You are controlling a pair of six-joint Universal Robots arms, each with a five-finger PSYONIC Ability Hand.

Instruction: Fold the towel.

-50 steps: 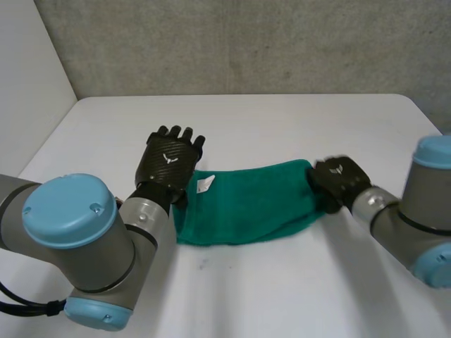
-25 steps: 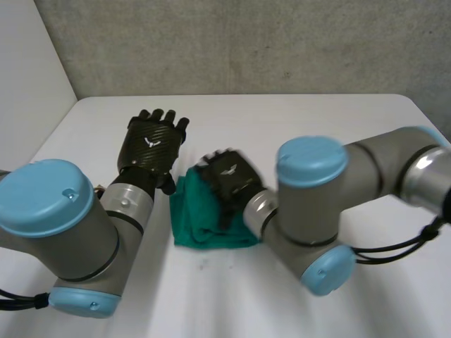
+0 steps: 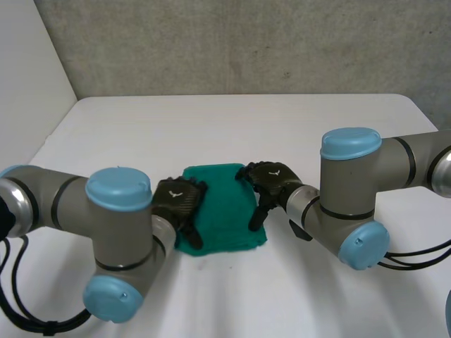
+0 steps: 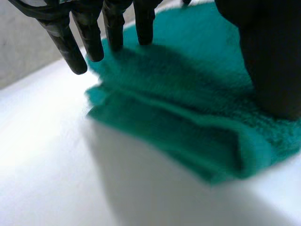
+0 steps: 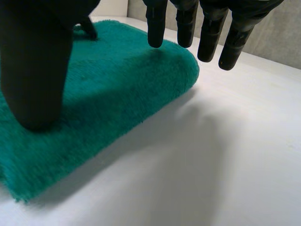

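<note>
Table [image 3: 282, 127]: white, carrying the towel near its middle.
Towel [image 3: 222, 204]: green, folded into a thick pad between the hands; probably soft, light, limp; best pinched at a layered edge, all layers together.
Left hand [image 3: 180, 201]: at the pad's left edge, fingers straight, apart, clamping nothing.
Right hand [image 3: 271, 179]: at the right edge, fingers straight, thumb on the pile.

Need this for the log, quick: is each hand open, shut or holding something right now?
Left hand: open, thumb resting on the towel.
Right hand: open, thumb resting on the towel.
</note>
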